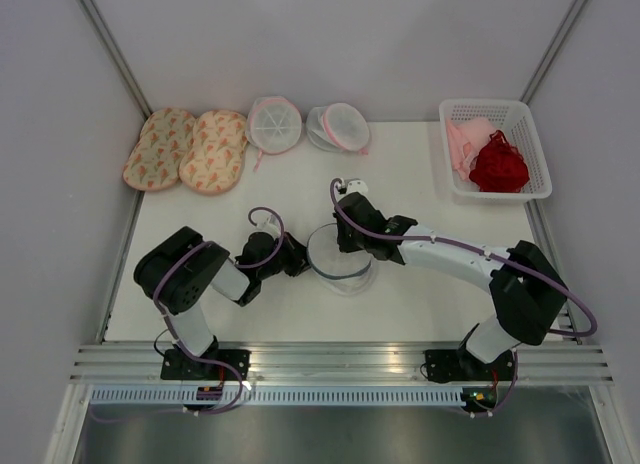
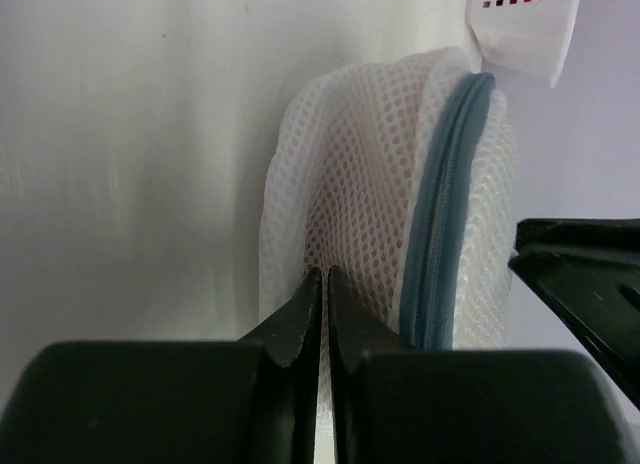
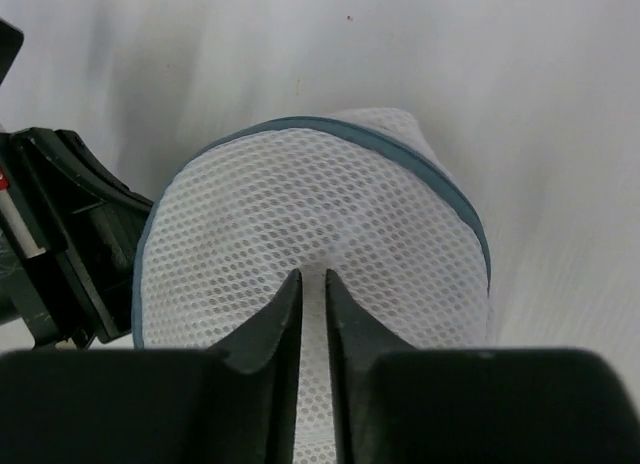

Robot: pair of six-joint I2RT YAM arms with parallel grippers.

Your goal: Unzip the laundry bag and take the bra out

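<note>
Right wrist: domed white-mesh laundry bag

We see bright, even, diffuse light, faint soft shadows on the white worktop, and slightly soft wrist-view foregrounds.

1. The white surface carries the laundry bag near its middle, towards the near side.
2. Far left: two peach floral pads lie side by side, touching.
3. Far middle: two pink-trimmed mesh pouches lie just beside each other.
4. Far right: a white basket.
</note>
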